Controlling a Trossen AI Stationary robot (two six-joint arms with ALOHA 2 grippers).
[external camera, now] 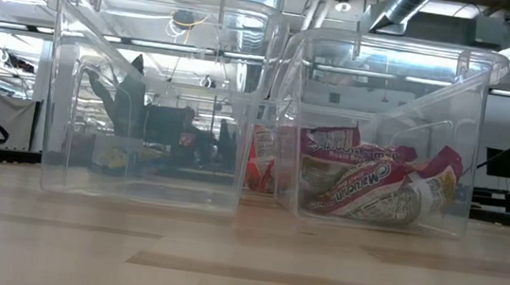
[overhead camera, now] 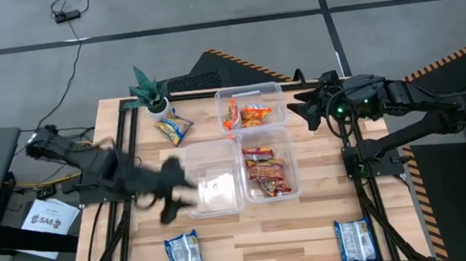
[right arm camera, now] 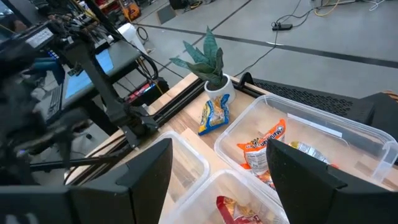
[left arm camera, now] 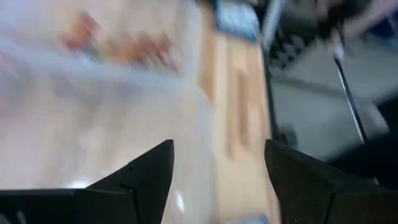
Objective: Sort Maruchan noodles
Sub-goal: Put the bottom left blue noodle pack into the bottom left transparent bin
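Note:
Three clear tubs stand mid-table. The far tub (overhead camera: 250, 108) holds orange packets (right arm camera: 264, 146). The near right tub (overhead camera: 267, 175) holds red packets (external camera: 374, 188). The near left tub (overhead camera: 212, 180) is empty. Two blue-and-white packets (overhead camera: 183, 255) (overhead camera: 355, 240) lie flat near the front edge. A yellow-and-blue packet (overhead camera: 174, 129) lies beside the plant. My left gripper (overhead camera: 181, 189) (left arm camera: 217, 146), blurred, hangs open at the near left tub's left side, holding nothing. My right gripper (overhead camera: 306, 111) (right arm camera: 221, 146) waits open, raised, right of the far tub.
A small potted green plant (overhead camera: 149, 91) stands at the far left corner of the table. Black frame rails (overhead camera: 125, 157) run along the left and right sides. Bare wood (overhead camera: 268, 237) lies between the two packets near the front edge.

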